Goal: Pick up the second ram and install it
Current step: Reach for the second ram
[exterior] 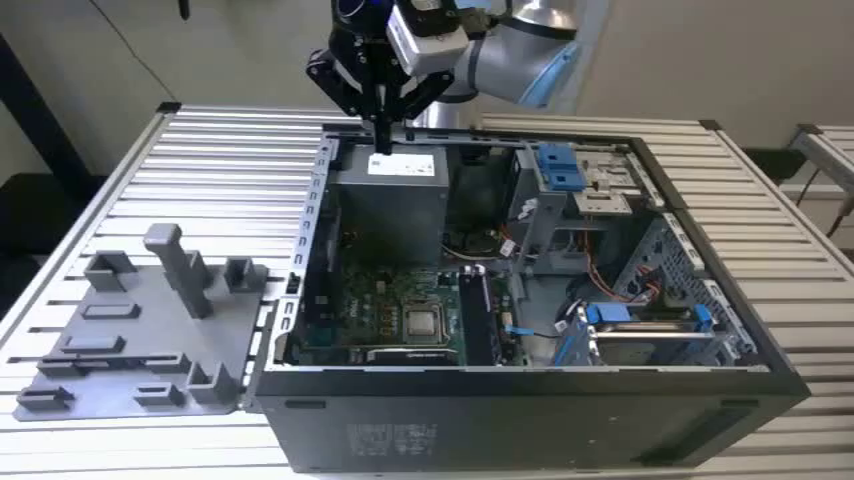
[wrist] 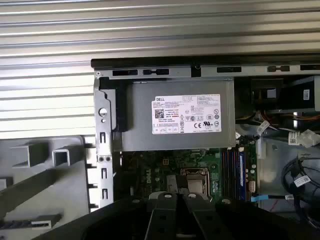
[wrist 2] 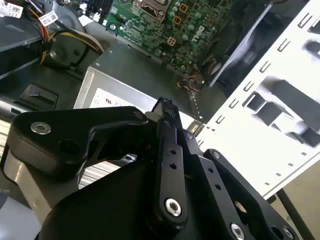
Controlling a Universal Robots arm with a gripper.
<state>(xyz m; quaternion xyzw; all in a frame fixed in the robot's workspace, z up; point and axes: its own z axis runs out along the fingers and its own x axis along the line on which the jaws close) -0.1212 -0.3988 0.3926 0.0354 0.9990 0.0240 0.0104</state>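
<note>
Where the power supply [exterior: 387, 200] sits, fingers [wrist 2: 170, 150] overhead, seemingly pressed together.

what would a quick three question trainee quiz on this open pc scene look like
1. Multiple choice: in the exterior view, the gripper hangs over which part?
a) blue drive brackets
b) power supply
c) processor socket
2. True or false: the computer case lies open with its motherboard showing.
3. Short answer: in the exterior view, on which side of the case does the grey fixture plate lie?
Key: 1 b; 2 true; 3 the exterior view's left.
</note>
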